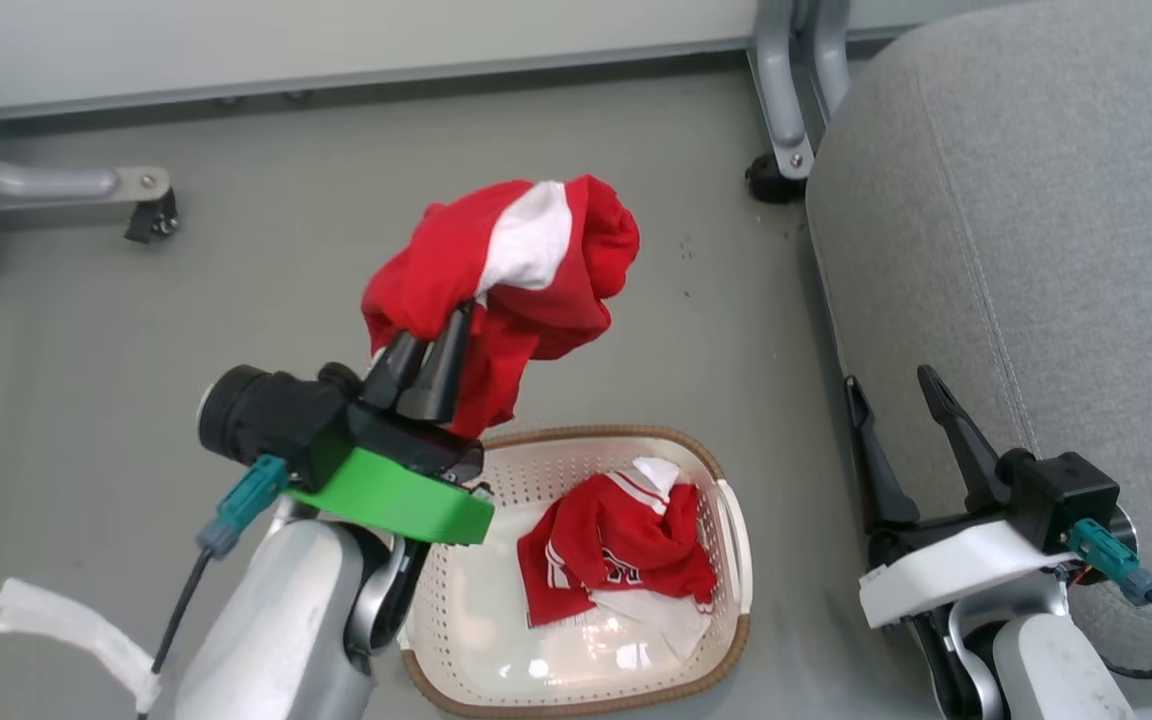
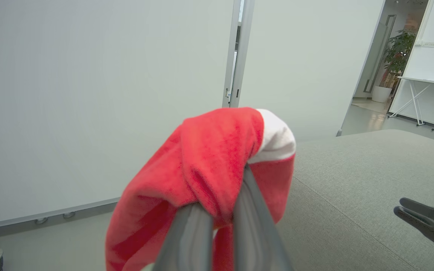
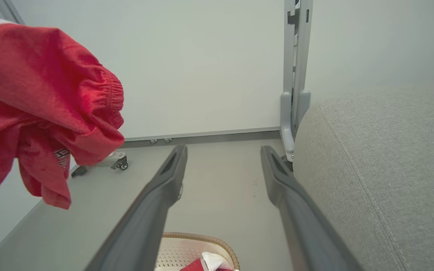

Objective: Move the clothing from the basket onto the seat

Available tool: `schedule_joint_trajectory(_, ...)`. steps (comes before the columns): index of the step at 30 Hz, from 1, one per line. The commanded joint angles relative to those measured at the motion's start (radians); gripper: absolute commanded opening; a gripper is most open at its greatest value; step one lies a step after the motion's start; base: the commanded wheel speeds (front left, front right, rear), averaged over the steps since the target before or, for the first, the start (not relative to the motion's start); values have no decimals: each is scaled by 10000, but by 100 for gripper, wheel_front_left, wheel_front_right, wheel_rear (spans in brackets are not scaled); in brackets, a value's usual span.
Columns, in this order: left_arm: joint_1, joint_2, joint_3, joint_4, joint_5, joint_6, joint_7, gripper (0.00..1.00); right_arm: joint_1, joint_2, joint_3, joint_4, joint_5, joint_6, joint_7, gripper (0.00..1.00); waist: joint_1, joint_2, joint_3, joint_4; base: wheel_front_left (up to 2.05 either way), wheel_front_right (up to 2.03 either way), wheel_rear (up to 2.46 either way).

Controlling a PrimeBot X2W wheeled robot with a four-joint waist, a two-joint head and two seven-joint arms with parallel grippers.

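My left gripper (image 1: 439,330) is shut on a red garment with a white panel (image 1: 506,270), held up in the air above and behind the basket (image 1: 736,560). In the left wrist view the red garment (image 2: 205,165) drapes over the closed fingers (image 2: 256,210). A second red garment with white trim and lettering (image 1: 616,545) lies crumpled in the cream basket with its brown rim. The grey seat (image 1: 1036,220) fills the right side. My right gripper (image 1: 891,385) stands open and empty at the seat's edge; its fingers (image 3: 164,188) are spread wide in the right wrist view.
Grey floor surrounds the basket. A white wall panel runs along the back, with a metal stand leg and caster (image 1: 151,215) at the left and a grey post with a foot (image 1: 786,150) beside the seat. A white strip (image 1: 66,625) hangs from my left arm.
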Motion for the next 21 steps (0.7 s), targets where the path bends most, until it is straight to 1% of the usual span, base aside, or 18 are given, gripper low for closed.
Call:
schedule_joint_trajectory(1,271,-55,203,-228,104,-71,-37,0,200,-33,-12,-92,-62,1,72,100,1,0,-475,308,0,0,0)
schedule_joint_trajectory(5,687,-229,766,-991,403,-84,-37,0,508,-33,26,-276,-72,1,296,100,1,0,-872,412,0,0,0)
schedule_joint_trajectory(8,1108,-362,960,-1376,598,-134,-35,0,769,-33,67,-404,-36,1,445,100,1,0,-1192,435,0,0,0)
schedule_joint_trajectory(16,2245,-426,942,-1575,906,-200,-37,0,1375,-34,239,-661,135,1,752,100,1,0,-1847,295,0,0,0)
schedule_joint_trajectory(21,2773,-471,925,-1582,963,-240,-36,0,1670,-33,317,-763,210,1,856,100,1,0,-2052,225,0,0,0)
